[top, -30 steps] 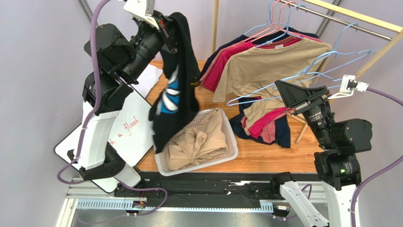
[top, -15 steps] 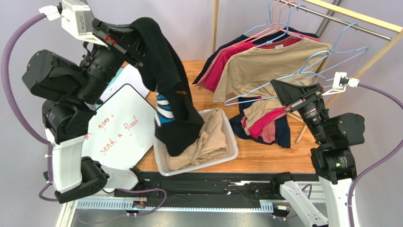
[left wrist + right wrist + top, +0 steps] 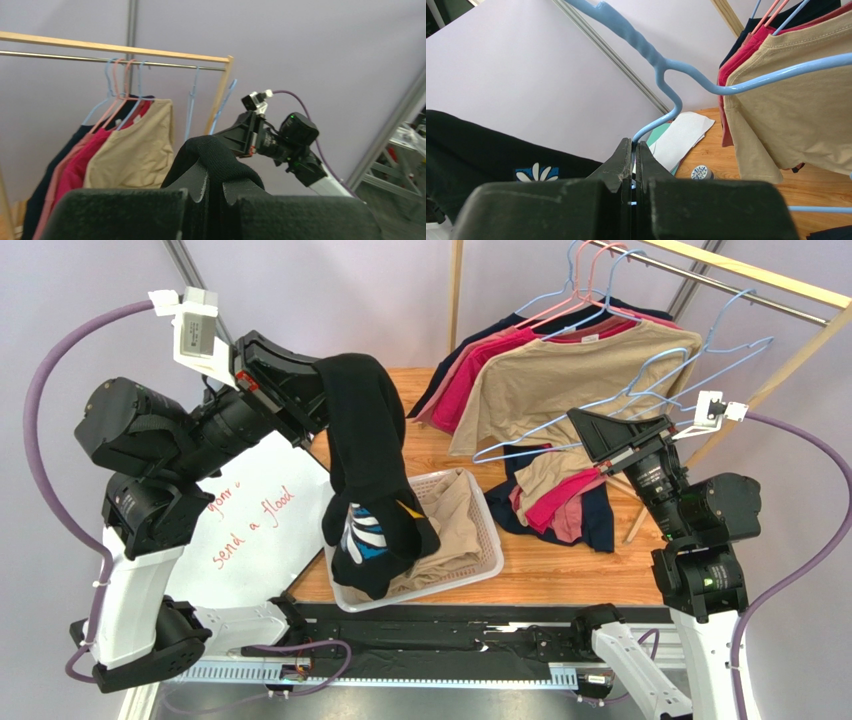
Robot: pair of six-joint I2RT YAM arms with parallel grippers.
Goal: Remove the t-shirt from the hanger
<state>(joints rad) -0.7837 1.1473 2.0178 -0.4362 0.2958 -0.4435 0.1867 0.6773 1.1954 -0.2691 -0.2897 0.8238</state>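
A black t-shirt (image 3: 365,455) with a blue and white print hangs from my left gripper (image 3: 318,390). Its lower end hangs above the white basket (image 3: 492,540). In the left wrist view the left gripper (image 3: 215,182) is shut on a fold of the black t-shirt (image 3: 220,155). My right gripper (image 3: 590,435) is shut on a bare light blue hanger (image 3: 520,445) and holds it above the table's right half. In the right wrist view the right gripper (image 3: 634,150) pinches the wire of the hanger (image 3: 666,65).
The basket holds beige garments (image 3: 445,520). A wooden rack (image 3: 740,275) at the back right carries beige, red and navy shirts (image 3: 560,375) on hangers. A pile of clothes (image 3: 560,505) lies under it. A whiteboard (image 3: 250,525) lies at the left. A small round tin (image 3: 700,172) sits near papers.
My left arm has swung toward the table's front edge, carrying the black t-shirt with it. My right gripper has shifted slightly left with the hanger.
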